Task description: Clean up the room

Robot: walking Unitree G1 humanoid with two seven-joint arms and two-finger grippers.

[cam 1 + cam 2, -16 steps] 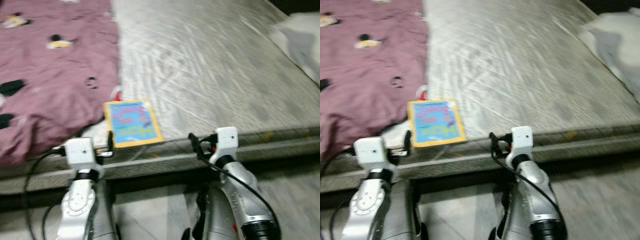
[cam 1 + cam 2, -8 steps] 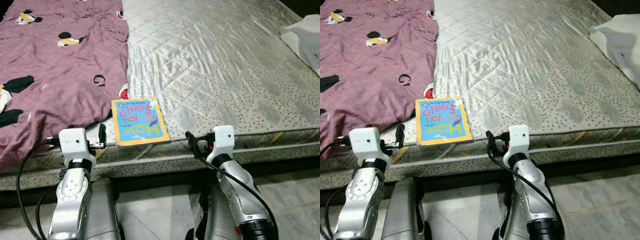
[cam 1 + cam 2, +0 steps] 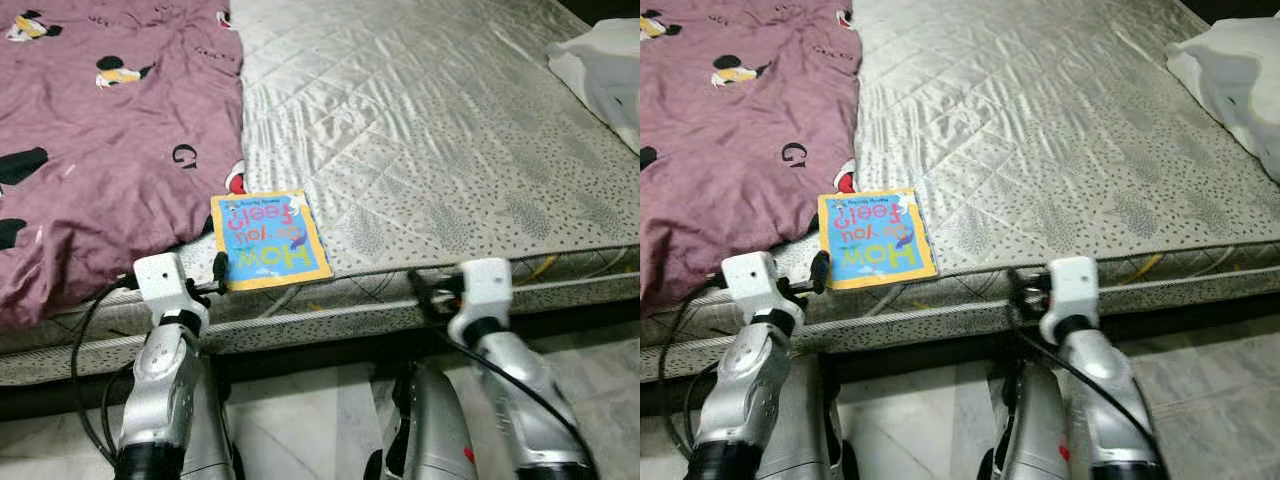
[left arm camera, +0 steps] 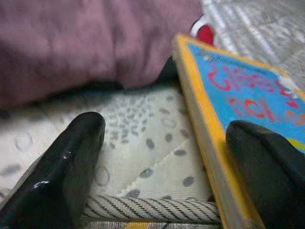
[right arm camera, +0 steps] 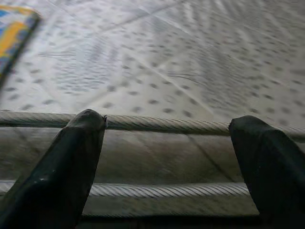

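Picture book (image 3: 265, 240): flat at bed (image 3: 420, 130) edge, long axis running away from the robot, title upside down. Left gripper (image 4: 162, 157) jaws released, now closer, straddling its yellow edge; right gripper (image 5: 167, 157) jaws released, shifted rightward

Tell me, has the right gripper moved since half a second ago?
Yes. The right gripper has shifted to the robot's right along the mattress edge, farther from the book.

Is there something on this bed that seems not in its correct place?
Yes. A children's book lies at the front edge of the bare mattress, beside the rumpled purple blanket that covers just one side. A white cloth is bunched at the far right. The open left pincer is at the book's edge.
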